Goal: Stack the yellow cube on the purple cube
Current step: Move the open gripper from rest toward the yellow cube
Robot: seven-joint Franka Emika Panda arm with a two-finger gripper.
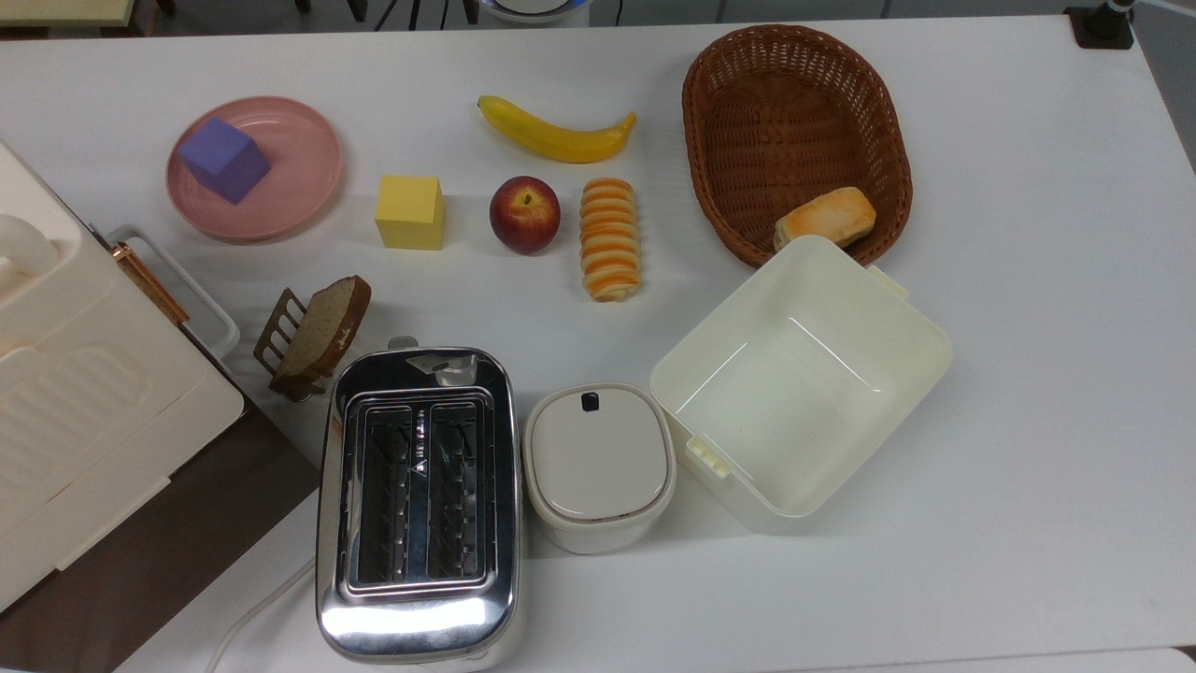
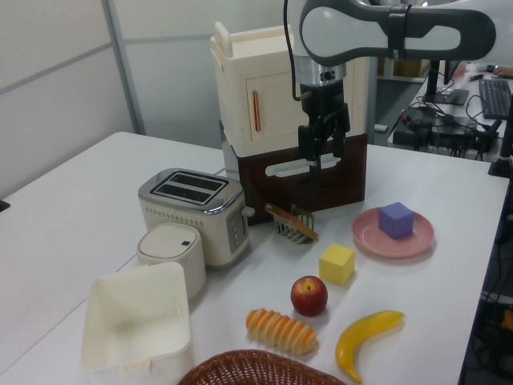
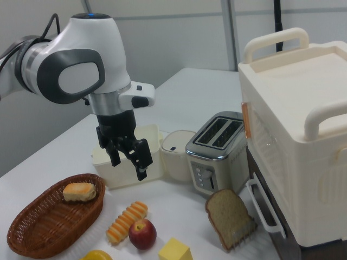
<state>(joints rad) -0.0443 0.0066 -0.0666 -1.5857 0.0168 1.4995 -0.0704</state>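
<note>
One white table (image 1: 1028,374) carries everything. On it stand one cream oven (image 2: 280,88), one toaster (image 1: 418,495), one open cream box (image 1: 897,393) and one wicker basket (image 1: 794,56). One pink plate (image 1: 308,178) holds the one purple cube (image 1: 224,159). The one yellow cube (image 1: 410,212) sits on the table between plate and apple (image 1: 524,213), touching neither. The gripper (image 3: 129,161) hangs above, fingers parted, holding nothing.

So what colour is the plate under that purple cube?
Pink; the plate shows best in the top view, holding the purple cube.
</note>
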